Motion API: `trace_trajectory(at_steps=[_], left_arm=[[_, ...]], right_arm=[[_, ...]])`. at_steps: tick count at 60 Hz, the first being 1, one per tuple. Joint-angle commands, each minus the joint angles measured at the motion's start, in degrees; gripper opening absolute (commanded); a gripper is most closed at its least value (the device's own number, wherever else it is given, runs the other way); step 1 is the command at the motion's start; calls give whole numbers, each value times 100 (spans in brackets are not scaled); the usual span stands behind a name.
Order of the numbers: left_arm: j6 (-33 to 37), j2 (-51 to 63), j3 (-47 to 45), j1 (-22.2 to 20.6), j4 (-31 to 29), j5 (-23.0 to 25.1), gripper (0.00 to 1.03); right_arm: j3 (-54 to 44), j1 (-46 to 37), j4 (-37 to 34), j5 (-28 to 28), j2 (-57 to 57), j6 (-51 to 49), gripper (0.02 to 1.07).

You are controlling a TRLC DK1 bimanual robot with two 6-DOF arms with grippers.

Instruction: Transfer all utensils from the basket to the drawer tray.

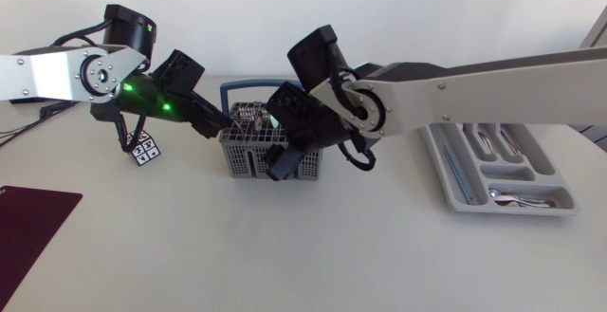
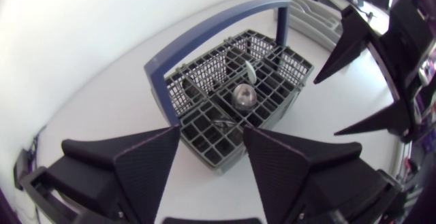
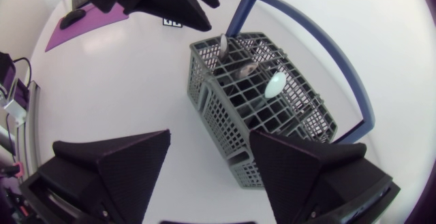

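Basket [image 1: 245, 156]: grey, blue hoop handle, centre of frame on the tabletop [image 1: 285, 255], flanked by your two grippers. Utensils [image 3: 245, 71]: standing in the basket's cells, a spoon [image 2: 244, 96] bowl-up among them; this is the task's load, not yet lifted. Left gripper [image 1: 216, 120]: at the basket's left end, jaws spread with nothing between them; likely placed there to steady the basket. Right gripper [image 1: 282, 163]: over the basket's near right corner, jaws likewise released. You probably want this arm to do the picking, since the drawer tray [image 1: 512, 211] lies at centre right, on its side, and already holds some cutlery. Not legible: how many utensils remain, as the right arm covers much of the basket from above; the tray's upper end, cut off by that arm's link; which pieces sit in which compartment.
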Motion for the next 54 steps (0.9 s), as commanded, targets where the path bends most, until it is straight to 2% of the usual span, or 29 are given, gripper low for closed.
trace_trajectory(at_steps=[1, 5, 24, 43, 54], left_arm=[[950, 150, 226, 20, -6, 90, 69], [1601, 203, 279, -7, -182, 64, 69], [3833, 124, -2, -411, -199, -604, 69], [5362, 124, -160, -569, 29, -1044, 69], [5942, 142, -152, -569, 179, -1079, 68]], right_arm=[[-253, -65, 19, -78, -218, -15, 86], [-358, -118, 19, -122, -297, -59, 86], [-833, -496, 151, -430, -491, -208, 86], [-1017, -777, 274, -614, -517, -288, 86], [-1026, -874, 274, -641, -544, -384, 86]])
